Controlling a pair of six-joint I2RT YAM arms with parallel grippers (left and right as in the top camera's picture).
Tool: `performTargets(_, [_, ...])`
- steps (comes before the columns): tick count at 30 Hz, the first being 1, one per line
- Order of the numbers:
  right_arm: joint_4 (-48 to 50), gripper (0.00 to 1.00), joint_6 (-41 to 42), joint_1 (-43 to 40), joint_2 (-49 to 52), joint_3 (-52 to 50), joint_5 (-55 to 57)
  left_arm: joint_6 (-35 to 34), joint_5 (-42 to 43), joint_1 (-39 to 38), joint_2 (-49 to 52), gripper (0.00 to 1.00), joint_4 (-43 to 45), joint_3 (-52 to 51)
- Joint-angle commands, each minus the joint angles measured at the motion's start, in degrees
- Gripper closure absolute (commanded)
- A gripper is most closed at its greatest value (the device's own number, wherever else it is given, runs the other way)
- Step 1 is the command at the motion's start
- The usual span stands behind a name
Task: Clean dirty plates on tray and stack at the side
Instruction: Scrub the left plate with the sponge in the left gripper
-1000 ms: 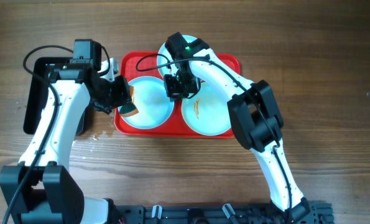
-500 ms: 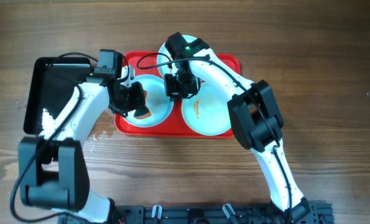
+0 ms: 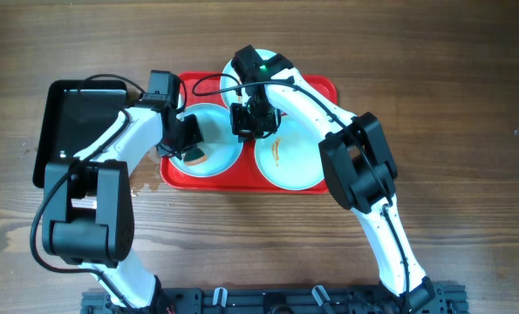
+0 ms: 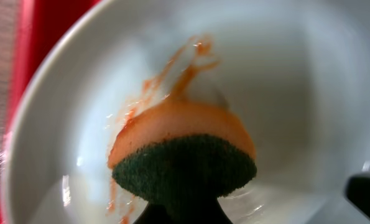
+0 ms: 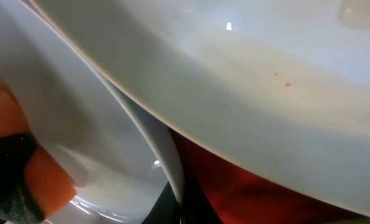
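Left claw [image 3: 187, 142] has pushed its sponge [image 4: 183, 144] deeper into the left plate [image 4: 296, 81].

left gripper [image 3: 187, 142] holds sponge [image 3: 193, 157] on left plate [image 3: 224, 146] in red tray [image 3: 316, 85]; right gripper [image 3: 249, 122] at its rim.

— What's underneath it all?
— A wooden table [image 3: 468, 87], brown, grain running left to right, evenly lit.
— Anything else?
— A small wet patch [image 3: 139, 187] left of centre, a black rail [image 3: 268, 301] along the near edge.
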Motion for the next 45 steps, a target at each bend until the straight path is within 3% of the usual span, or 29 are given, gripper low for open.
performTargets(1, [-0.74,0.96,-1.29,0.24,0.79,-1.01,2.36,0.48,-7.28,0.26,-1.29,0.96,-4.04,2.56])
performTargets(7, [-0.87,0.96,-1.49,0.24,0.79,-1.01,2.34,0.26,8.59,-1.77,-5.01,0.96,-3.43,6.67])
performTargets(13, [-0.94,0.96,-1.51,0.24,0.79,-1.01,2.34,-2.97,8.41,-5.49,-0.17,0.96,4.35,6.67])
performTargets(18, [-0.74,0.96,-1.44,0.22,0.79,-1.01,2.34,-3.37,1.68,-5.35,4.76,0.96,4.87,6.67])
performTargets(23, [-0.68,0.96,-0.61,0.22,0.79,-1.01,2.36,-4.22,0.52,-5.35,7.82,0.96,7.96,6.67])
performTargets(27, [-0.74,0.96,-0.98,0.22,0.79,-1.01,2.34,-4.2,-15.93,-4.83,8.39,0.96,2.69,6.67])
performTargets(30, [-0.7,0.96,-1.05,0.22,0.79,-1.01,2.34,-4.2,-17.11,-3.37,8.39,0.96,-1.92,6.67])
performTargets(33, [-0.79,0.96,-1.07,0.22,0.79,-1.01,2.36,-4.22,-14.1,-2.67,8.39,0.96,-7.08,6.67])
performTargets(38, [-0.83,0.96,-1.07,0.22,0.79,-1.01,2.34,-4.17,0.61,-2.89,7.43,0.96,-16.81,6.67])
performTargets(45, [-0.22,0.96,-1.4,0.22,0.79,-1.01,2.34,-4.35,4.57,-5.14,-0.44,0.96,-10.25,6.67])
